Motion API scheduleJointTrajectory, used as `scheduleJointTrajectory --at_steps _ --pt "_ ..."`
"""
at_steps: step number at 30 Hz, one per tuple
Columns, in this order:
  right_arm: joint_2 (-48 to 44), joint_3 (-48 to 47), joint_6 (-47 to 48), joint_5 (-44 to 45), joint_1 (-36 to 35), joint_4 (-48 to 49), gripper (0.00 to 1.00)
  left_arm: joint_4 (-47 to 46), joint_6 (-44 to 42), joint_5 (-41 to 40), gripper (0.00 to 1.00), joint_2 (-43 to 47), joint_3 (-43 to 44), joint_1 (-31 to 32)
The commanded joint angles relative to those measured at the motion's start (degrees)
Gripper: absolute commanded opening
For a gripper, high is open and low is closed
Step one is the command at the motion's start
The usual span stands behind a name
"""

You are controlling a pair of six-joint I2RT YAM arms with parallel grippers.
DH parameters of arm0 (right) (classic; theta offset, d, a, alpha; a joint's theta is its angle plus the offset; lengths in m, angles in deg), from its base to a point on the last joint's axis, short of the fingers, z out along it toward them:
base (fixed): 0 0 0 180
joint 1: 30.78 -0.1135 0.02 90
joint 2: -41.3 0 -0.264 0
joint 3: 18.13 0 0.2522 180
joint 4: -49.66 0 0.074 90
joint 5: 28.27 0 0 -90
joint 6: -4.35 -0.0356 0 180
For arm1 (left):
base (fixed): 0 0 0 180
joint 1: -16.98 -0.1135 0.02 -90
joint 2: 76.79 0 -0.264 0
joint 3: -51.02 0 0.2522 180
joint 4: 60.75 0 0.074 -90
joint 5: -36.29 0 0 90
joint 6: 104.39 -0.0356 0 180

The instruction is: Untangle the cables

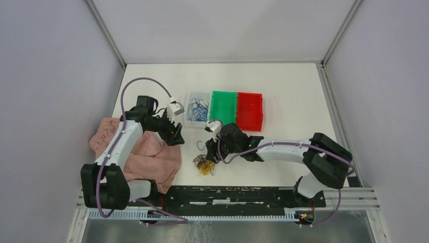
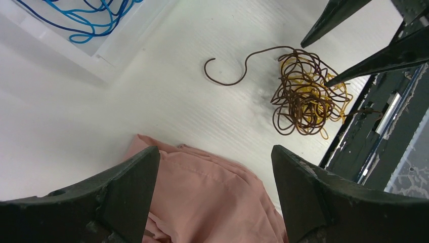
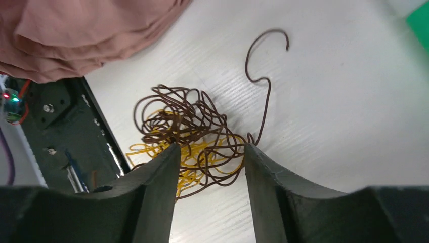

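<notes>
Two views, not the right wrist's, show blue cables (image 1: 197,109).

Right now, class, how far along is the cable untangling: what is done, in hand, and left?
Done: blue cables lie in the clear bin. In hand: the right fingers stand open astride the brown and yellow tangle. Still to do: separating brown from yellow; green bin and red bin look empty.

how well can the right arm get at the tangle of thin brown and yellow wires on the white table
Likely yes: the right gripper hangs just above the tangle of thin brown and yellow wires, jaws parted over it, with nothing in between.
</notes>
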Motion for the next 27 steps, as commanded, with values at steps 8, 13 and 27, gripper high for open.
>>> scheduleJointTrajectory --at_steps 8,13,27 --pt "2.83 -14.79 7.58 5.91 0.59 -13.02 0.64 0.77 -4.47 3.4 0.87 2.45 0.0 -0.05" --pt "10.23 -19.39 9.26 4.92 1.28 -18.09 0.64 1.01 -4.98 3.39 0.88 3.32 -0.18 -0.05" --pt "11.8 -21.69 6.41 1.36 2.13 -13.05 0.14 0.6 -5.18 3.74 0.88 3.64 -0.93 -0.1"
